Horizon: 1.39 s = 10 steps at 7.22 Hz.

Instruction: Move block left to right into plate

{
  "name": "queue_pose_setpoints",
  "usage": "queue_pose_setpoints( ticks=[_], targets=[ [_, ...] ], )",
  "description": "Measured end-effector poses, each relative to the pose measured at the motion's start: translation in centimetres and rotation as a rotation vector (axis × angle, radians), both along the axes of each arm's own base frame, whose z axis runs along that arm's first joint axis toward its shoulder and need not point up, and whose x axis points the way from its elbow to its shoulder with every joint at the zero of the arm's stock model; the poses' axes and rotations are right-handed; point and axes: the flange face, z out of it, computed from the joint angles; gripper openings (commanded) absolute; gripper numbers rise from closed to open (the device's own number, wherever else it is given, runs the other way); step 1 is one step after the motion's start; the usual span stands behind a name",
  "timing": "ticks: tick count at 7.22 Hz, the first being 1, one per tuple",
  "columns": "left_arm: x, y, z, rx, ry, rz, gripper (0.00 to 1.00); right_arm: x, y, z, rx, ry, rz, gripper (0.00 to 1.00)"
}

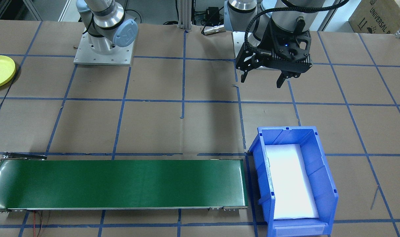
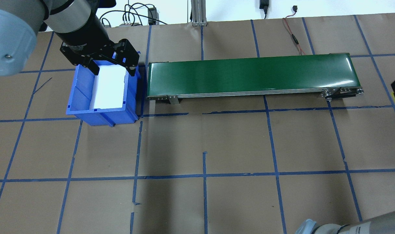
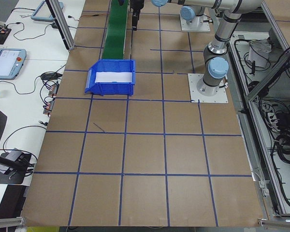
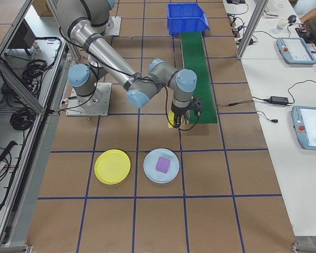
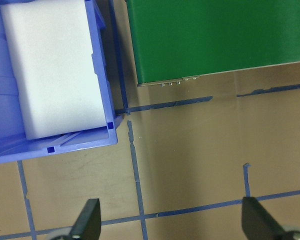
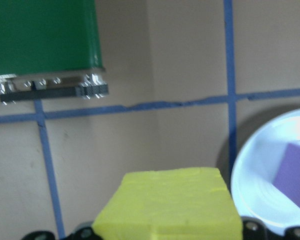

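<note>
Currently a yellow block (image 6: 167, 202) is held clamped in the right claw (image 6: 167, 235); the carry step is judged underway. Next, it must be brought over the yellow plate (image 4: 112, 166), lower left in the right-side view. The left claw (image 5: 172, 220) hangs with fingers apart.

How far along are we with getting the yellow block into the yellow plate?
Done: the yellow block is off the green conveyor and the purple block sits in the pale blue plate. In hand: the right gripper holds the yellow block. Left: the yellow plate is empty. The left gripper hangs open.
</note>
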Motion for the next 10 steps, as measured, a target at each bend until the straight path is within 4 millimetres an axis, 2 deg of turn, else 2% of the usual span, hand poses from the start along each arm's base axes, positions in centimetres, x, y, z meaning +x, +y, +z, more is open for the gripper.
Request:
queue_pose_setpoints(
  ticks=[1,2,4,5,6,8,9,10],
  targets=[
    [0.0,0.0,0.0,0.0,0.0,0.0,1.0,-4.0,4.6,-0.5,0.013,-0.019,-0.025,0.22],
    [0.0,0.0,0.0,0.0,0.0,0.0,1.0,-7.5,9.4,-1.8,0.032,-0.047,-0.068,0.21],
    [0.0,0.0,0.0,0.0,0.0,0.0,1.0,-11.7,18.2,-5.6,0.054,-0.113,-0.172,0.22],
    [0.0,0.0,0.0,0.0,0.0,0.0,1.0,-12.9,21.1,-6.8,0.05,-0.119,-0.207,0.25],
    [0.0,0.0,0.0,0.0,0.0,0.0,1.0,-13.5,22.7,-7.6,0.057,-0.12,-0.222,0.32],
    [0.0,0.0,0.0,0.0,0.0,0.0,1.0,-14.1,24.1,-8.3,0.092,-0.115,-0.231,0.32],
    [0.0,0.0,0.0,0.0,0.0,0.0,1.0,-14.6,24.9,-8.6,0.113,-0.109,-0.242,0.37],
    [0.0,0.0,0.0,0.0,0.0,0.0,1.0,-15.4,25.7,-9.3,0.121,-0.107,-0.258,0.58]
  ],
)
